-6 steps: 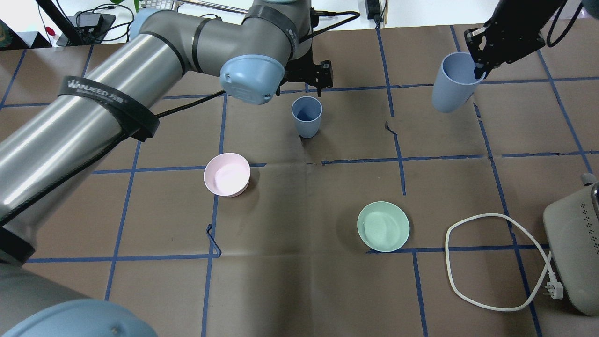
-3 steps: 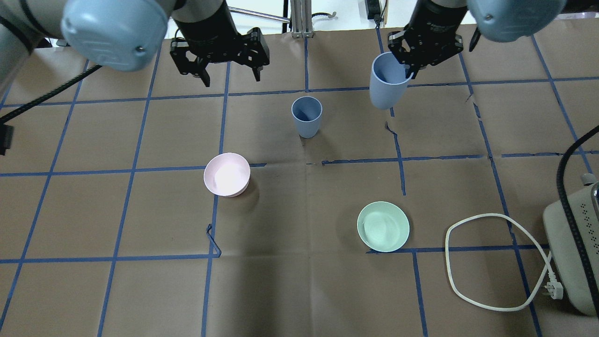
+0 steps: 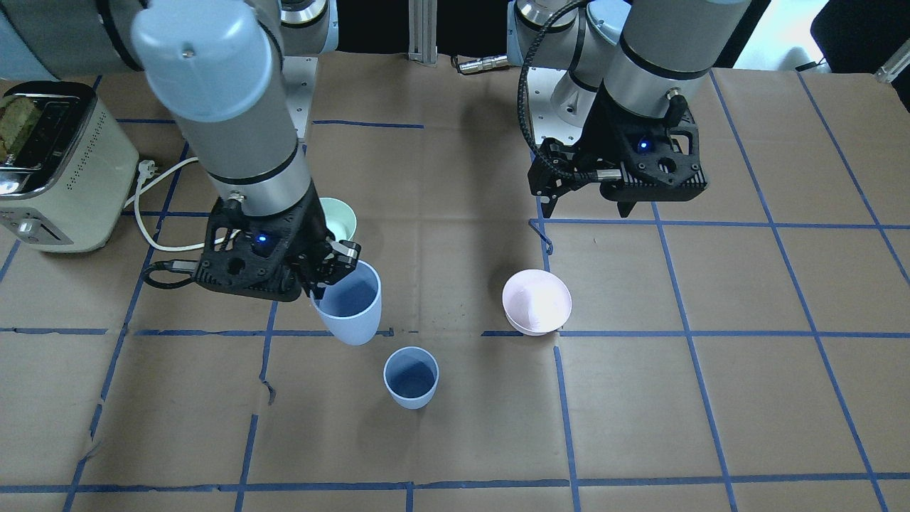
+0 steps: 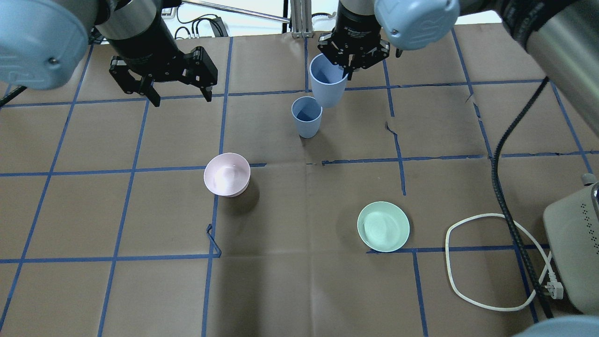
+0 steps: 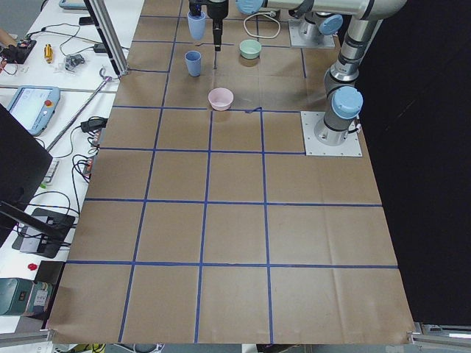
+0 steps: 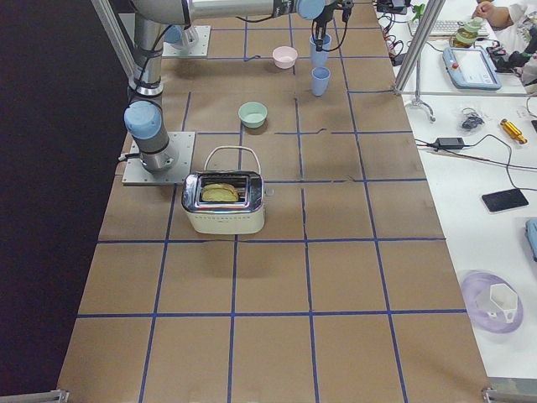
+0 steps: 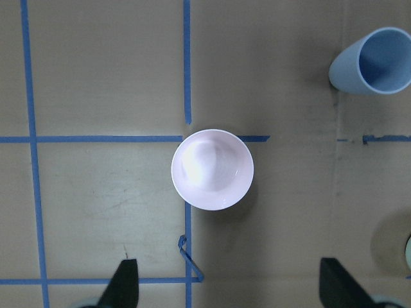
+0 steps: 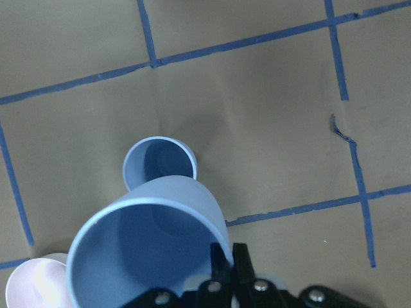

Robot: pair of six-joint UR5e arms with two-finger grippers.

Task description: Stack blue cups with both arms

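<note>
One blue cup (image 4: 306,117) stands upright on the table at the back centre; it also shows in the front view (image 3: 411,377) and the left wrist view (image 7: 376,61). My right gripper (image 4: 350,69) is shut on the rim of the second blue cup (image 4: 327,86), which hangs tilted in the air just behind and right of the standing one, apart from it. The right wrist view shows the held cup (image 8: 148,256) above the standing cup (image 8: 159,163). My left gripper (image 4: 180,97) is open and empty, high over the back left.
A pink bowl (image 4: 227,174) sits left of centre and a mint-green bowl (image 4: 383,226) right of centre. A beige toaster (image 4: 573,248) with a looped white cable (image 4: 468,262) stands at the right edge. Blue tape lines cross the brown table.
My right gripper has carried its cup leftwards, from the back right to just beside the standing cup. My left arm has drawn back to the left, away from the standing cup.
</note>
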